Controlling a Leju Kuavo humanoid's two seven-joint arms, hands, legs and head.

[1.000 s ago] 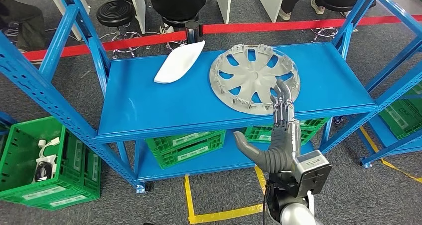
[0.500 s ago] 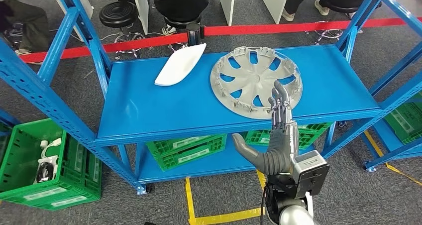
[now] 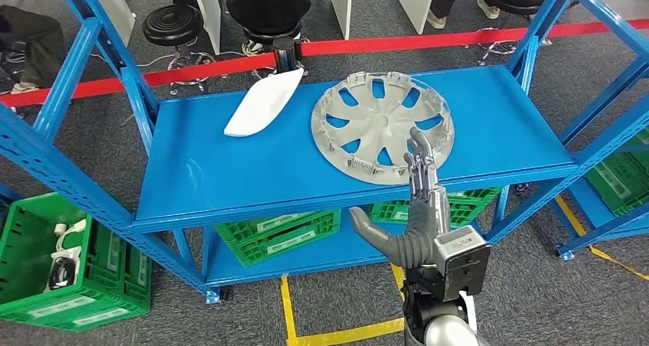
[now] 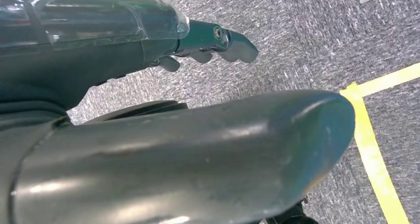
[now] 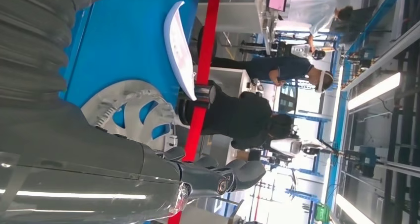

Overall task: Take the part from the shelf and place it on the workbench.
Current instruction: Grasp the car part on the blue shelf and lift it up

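A silver wheel cover lies flat on the blue shelf board, right of its middle. A white curved part lies at the board's back left. My right hand is raised in front of the shelf, open, with the thumb spread out to the left. Its fingertips reach up over the wheel cover's near rim; touch cannot be told. In the right wrist view the wheel cover and the white part lie beyond the hand's fingers. My left hand hangs over the grey floor and holds nothing.
Blue shelf posts stand at the left and right. Green crates sit on the lower shelf and on the floor at left. Red barrier tape, stools and seated people lie behind. Yellow tape marks the floor.
The camera has shifted, sliding the whole scene a little left. My right hand stays raised and open, its fingertips now slightly further over the wheel cover's near rim.
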